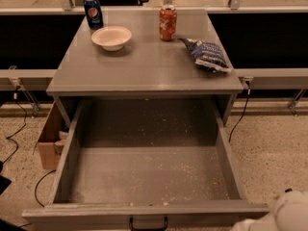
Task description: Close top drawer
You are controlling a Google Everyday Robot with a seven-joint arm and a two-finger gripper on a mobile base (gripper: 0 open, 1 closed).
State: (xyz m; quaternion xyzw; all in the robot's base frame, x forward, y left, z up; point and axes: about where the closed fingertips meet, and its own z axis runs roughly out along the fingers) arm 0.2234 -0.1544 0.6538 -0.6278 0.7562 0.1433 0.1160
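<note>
While looking down from the front, see the top drawer [120, 177] standing far out of the desk [144, 66] toward the camera — wide, deep, grey, level on both sides. Find its floor bare but for pale crumbs, thickest toward the front and the right. Note the small dark bar handle [148, 223] at the middle of the front panel, cut off by the lower edge of the view.

On the desk top, count four things. At the back left corner, spot a blue soda can [93, 12], upright. Just beside it, toward the front and right, find a shallow pale bowl [111, 36]; cannot say whether touching the can or not. Farther right along the back, pick out an orange can [168, 22], also upright. Right of that and apart from it, see a crumpled blue-and-white snack bag [208, 55] lying flat near the desk's right edge.

Down on the speckled floor [274, 148], left of the drawer, make out an open cardboard box [48, 141] close against the desk's left side.

Catch only a white, rounded piece of the gripper [288, 213] in the lower right corner — outside the drawer, just beside its front right corner, well apart from the handle. Cannot judge its opening, nor any hold on anything, nor contact with the front panel.
</note>
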